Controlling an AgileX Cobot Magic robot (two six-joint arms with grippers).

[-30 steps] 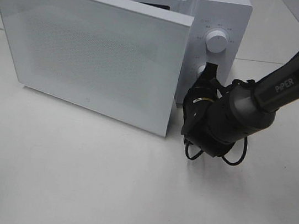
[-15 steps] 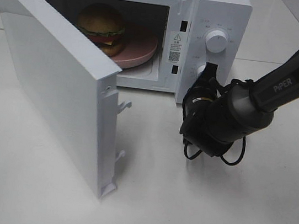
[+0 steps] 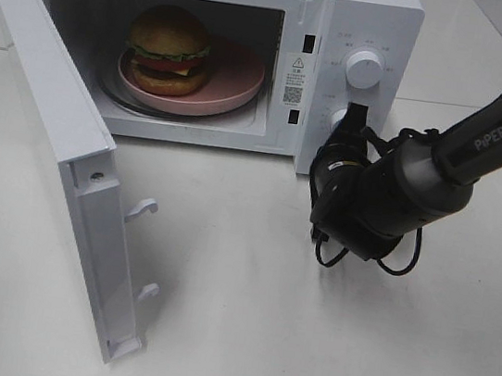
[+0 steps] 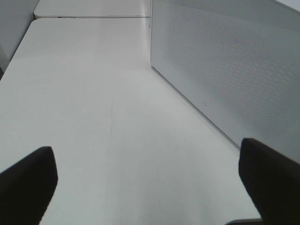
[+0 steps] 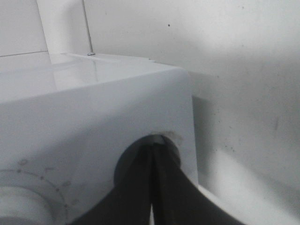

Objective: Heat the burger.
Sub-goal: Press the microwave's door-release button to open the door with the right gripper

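The burger (image 3: pixel 167 50) sits on a round pink plate (image 3: pixel 238 79) inside the white microwave (image 3: pixel 368 17). The microwave's door (image 3: pixel 56 114) stands swung wide to the left. My right gripper (image 3: pixel 354 118) is shut, with its tips against the lower knob on the control panel, below the upper knob (image 3: pixel 363 68). In the right wrist view the shut right gripper (image 5: pixel 153 154) meets a round recess in the panel (image 5: pixel 93 108). My left gripper (image 4: pixel 150 173) is open over bare table with nothing between its fingers (image 4: pixel 28 178), and the door's outer face (image 4: pixel 234 79) lies beside it. The exterior view does not show the left gripper.
The open door juts toward the front of the white table (image 3: pixel 242 318), its latch hooks (image 3: pixel 143 208) pointing right. A loop of black cable (image 3: pixel 400 260) hangs under the right wrist.
The door has swung from nearly shut to wide open, uncovering the burger and plate. The right gripper has stayed at the lower knob, shifting only slightly.
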